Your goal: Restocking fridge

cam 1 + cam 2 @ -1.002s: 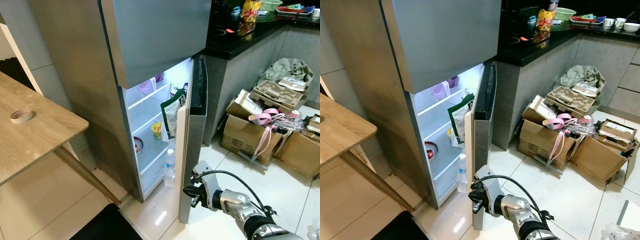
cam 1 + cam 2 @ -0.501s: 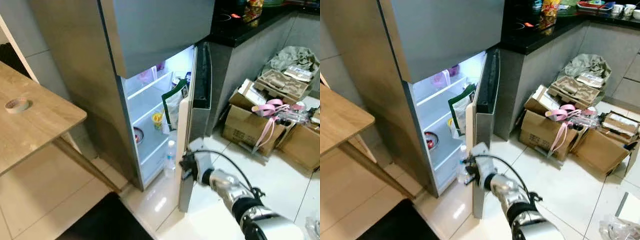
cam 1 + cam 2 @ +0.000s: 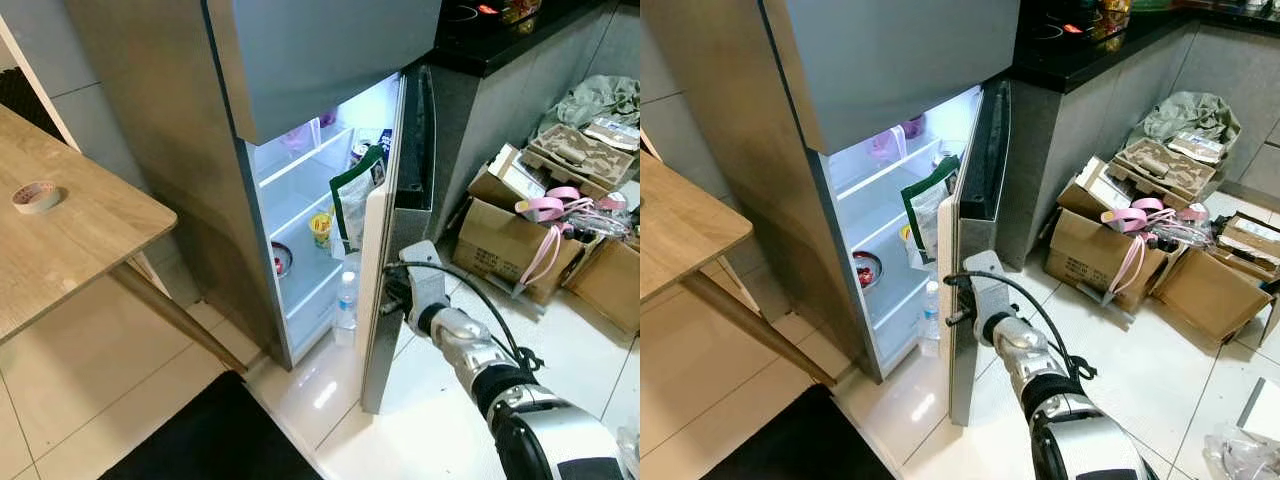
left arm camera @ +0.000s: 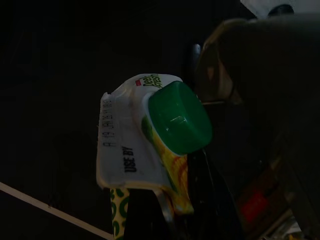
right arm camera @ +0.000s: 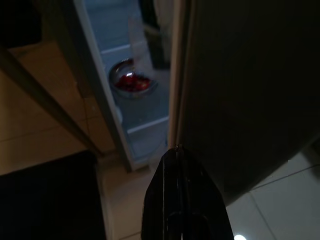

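Observation:
The grey fridge [image 3: 170, 150] has its lower door [image 3: 378, 300] partly open and the lit shelves show. Inside are a green pouch [image 3: 352, 205], a yellow cup [image 3: 321, 228], a bowl of red food [image 3: 281, 262] and a water bottle [image 3: 346, 300]. My right gripper [image 3: 958, 300] is shut and empty. Its tips [image 5: 177, 150] touch the door's free edge from outside, about mid-height. In the dark left wrist view, my left gripper [image 4: 167, 205] is shut on a white and yellow carton [image 4: 130, 155] with a green cap [image 4: 179, 118].
A wooden table [image 3: 80, 250] with a tape roll [image 3: 37, 196] stands to the left. A black mat [image 3: 200, 440] lies on the tiled floor in front. Cardboard boxes [image 3: 510, 225] and clutter sit to the right, below a dark counter [image 3: 500, 45].
My right gripper has risen a little at the door's free edge. The camera has shifted slightly; the door stands about as far open.

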You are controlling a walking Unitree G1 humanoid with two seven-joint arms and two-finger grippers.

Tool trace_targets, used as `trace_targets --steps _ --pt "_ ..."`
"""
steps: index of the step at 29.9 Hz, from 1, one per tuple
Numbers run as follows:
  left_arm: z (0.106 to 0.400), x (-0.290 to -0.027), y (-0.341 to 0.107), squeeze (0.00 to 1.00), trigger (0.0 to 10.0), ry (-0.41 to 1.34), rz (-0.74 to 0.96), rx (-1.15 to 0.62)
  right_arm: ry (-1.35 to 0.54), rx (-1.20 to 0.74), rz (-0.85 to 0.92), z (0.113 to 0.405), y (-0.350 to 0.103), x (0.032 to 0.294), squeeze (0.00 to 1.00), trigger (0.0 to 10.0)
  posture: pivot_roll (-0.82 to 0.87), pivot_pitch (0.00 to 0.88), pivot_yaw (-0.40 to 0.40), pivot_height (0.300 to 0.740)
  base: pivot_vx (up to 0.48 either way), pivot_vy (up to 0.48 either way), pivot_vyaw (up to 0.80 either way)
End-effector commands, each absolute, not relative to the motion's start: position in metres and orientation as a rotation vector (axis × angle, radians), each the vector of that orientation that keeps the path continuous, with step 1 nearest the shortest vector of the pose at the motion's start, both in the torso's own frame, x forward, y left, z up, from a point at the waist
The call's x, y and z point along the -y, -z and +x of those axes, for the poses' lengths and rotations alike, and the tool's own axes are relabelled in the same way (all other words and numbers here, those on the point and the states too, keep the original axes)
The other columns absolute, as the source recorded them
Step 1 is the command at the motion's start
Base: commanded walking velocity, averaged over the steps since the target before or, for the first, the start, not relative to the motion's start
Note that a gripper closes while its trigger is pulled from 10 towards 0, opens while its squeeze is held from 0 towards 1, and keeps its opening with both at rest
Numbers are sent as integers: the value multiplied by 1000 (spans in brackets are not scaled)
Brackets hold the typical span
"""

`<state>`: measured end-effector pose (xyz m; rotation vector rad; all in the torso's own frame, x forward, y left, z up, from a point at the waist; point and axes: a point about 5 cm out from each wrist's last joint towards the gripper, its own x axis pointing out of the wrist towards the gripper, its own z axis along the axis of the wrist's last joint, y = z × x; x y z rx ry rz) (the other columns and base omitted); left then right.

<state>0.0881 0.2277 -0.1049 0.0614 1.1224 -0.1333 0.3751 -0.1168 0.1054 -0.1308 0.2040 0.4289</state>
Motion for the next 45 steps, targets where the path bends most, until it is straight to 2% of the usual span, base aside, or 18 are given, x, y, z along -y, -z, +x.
trace_targets --steps 1,4,7,11,12,13,16,25,33,35,37,43,45 --pt "79 -237 105 0 10000 132 85 -1157 -396 -226 -127 375 -103 120 0 10000 42 146 12 740 0 0 0" --pt "82 -238 104 0 10000 136 91 -1150 -380 -222 -113 377 -106 122 0 10000 42 146 12 740 0 0 0" --pt "84 -237 104 0 10000 137 92 -1147 -446 -240 -89 376 -104 118 0 10000 42 146 12 740 0 0 0" --pt "84 -234 105 0 10000 144 90 -1148 -712 -299 -98 363 -93 101 0 10000 38 169 3 740 0 0 0" --pt "84 -234 105 0 10000 144 90 -1148 -712 -299 -98 363 -93 101 0 10000 38 169 3 740 0 0 0" --pt "82 -232 105 0 10000 147 87 -1151 -813 -325 -114 357 -89 96 0 10000 35 181 -3 740 0 0 0" --pt "78 -230 107 0 10000 152 83 -1158 -884 -329 -117 354 -89 91 0 10000 34 194 -9 740 0 0 0" --pt "70 -227 109 0 10000 158 78 -1171 -707 -245 -134 372 -111 84 0 10000 45 230 -22 740 0 0 0" --pt "80 -239 104 0 10000 128 114 -1140 -413 -153 -145 396 -147 95 0 10000 68 239 -22 740 0 0 0" --pt "80 -239 104 0 10000 128 114 -1140 -413 -153 -145 396 -147 95 0 10000 68 239 -22 740 0 0 0" --pt "83 -242 103 0 10000 124 124 -1131 -308 -153 -177 400 -152 106 0 10000 72 242 -21 740 0 0 0" --pt "84 -243 102 0 10000 125 129 -1125 -183 -171 -202 403 -152 125 0 10000 72 240 -18 740 0 0 0" --pt "84 -242 102 0 10000 128 132 -1126 -74 -186 -219 403 -151 148 0 10000 65 237 -14 740 0 0 0"
